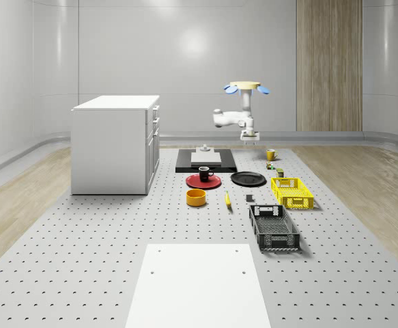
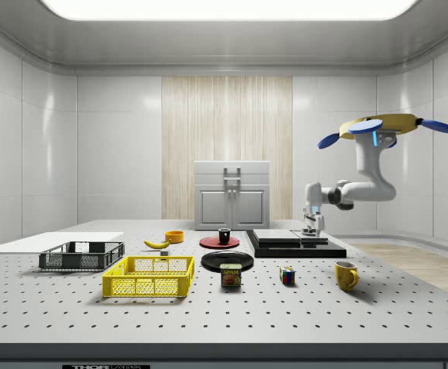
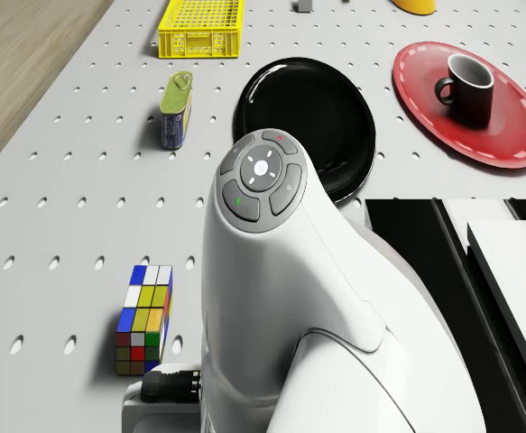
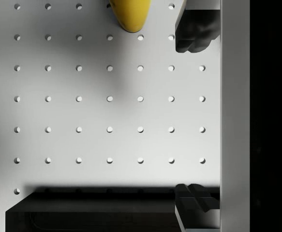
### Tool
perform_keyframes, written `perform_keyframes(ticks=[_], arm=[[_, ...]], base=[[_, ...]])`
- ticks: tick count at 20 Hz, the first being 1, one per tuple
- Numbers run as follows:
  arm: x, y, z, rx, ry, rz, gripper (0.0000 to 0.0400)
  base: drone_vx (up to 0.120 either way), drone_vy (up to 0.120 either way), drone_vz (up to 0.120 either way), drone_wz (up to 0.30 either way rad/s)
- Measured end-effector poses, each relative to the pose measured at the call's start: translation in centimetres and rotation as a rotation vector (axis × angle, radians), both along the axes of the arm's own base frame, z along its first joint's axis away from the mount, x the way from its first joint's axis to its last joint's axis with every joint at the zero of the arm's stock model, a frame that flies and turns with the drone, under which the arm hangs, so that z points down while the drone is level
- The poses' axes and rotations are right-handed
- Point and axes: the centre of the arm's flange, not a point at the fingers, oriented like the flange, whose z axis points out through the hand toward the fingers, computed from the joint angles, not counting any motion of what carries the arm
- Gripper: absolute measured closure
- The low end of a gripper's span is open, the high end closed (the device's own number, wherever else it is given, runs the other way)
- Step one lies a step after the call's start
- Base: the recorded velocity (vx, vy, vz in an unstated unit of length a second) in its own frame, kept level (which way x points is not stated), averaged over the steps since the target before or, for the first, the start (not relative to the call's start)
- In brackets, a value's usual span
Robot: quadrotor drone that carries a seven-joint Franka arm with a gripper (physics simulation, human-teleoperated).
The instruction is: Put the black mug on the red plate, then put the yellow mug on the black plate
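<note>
The black mug (image 1: 205, 173) (image 2: 224, 236) (image 3: 468, 88) stands upright on the red plate (image 1: 193, 182) (image 2: 208, 243) (image 3: 515, 135). Beside it lies the bare black plate (image 1: 248, 179) (image 2: 227, 260) (image 3: 335, 117). The yellow mug (image 1: 271, 154) (image 2: 346, 275) (image 4: 129, 14) stands on the table at the far right of the whole-scene view. The drone (image 1: 246, 87) (image 2: 385, 127) hovers above the table near the black slab (image 1: 205, 164) (image 2: 297, 247). My gripper (image 1: 249, 141) (image 2: 311, 231) (image 4: 193, 117) hangs open over bare table between slab and yellow mug, holding nothing.
A spam can (image 2: 230, 275) (image 3: 176, 108) and a colour cube (image 2: 287, 276) (image 3: 143, 317) sit near the black plate. A yellow crate (image 1: 292, 192), black crate (image 1: 274, 227), banana (image 1: 227, 199) and yellow bowl (image 1: 196, 197) lie nearer the front. A white cabinet (image 1: 117, 143) stands left.
</note>
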Motion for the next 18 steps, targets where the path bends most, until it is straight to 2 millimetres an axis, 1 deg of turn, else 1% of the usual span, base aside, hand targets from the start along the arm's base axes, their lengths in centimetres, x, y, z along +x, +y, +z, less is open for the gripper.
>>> perform_keyframes(ticks=[2, 5, 6, 14, 16, 18], arm=[[0.00, 0.00, 0.00, 0.000, 0.000, 0.000, 0.0000], [0.00, 0.00, 0.00, 0.000, 0.000, 0.000, 0.0000], [0.00, 0.00, 0.00, 0.000, 0.000, 0.000, 0.0000], [0.00, 0.00, 0.00, 0.000, 0.000, 0.000, 0.0000], [0.00, 0.00, 0.00, 0.000, 0.000, 0.000, 0.0000], [0.00, 0.00, 0.00, 0.000, 0.000, 0.000, 0.0000]], base=[[0.000, 0.120, 0.000, 0.000], [0.000, 0.120, -0.107, 0.000], [0.000, 0.120, 0.000, 0.000], [-0.120, 0.120, 0.000, 0.000], [0.000, 0.120, 0.000, 0.000], [-0.080, 0.120, 0.000, 0.000]])
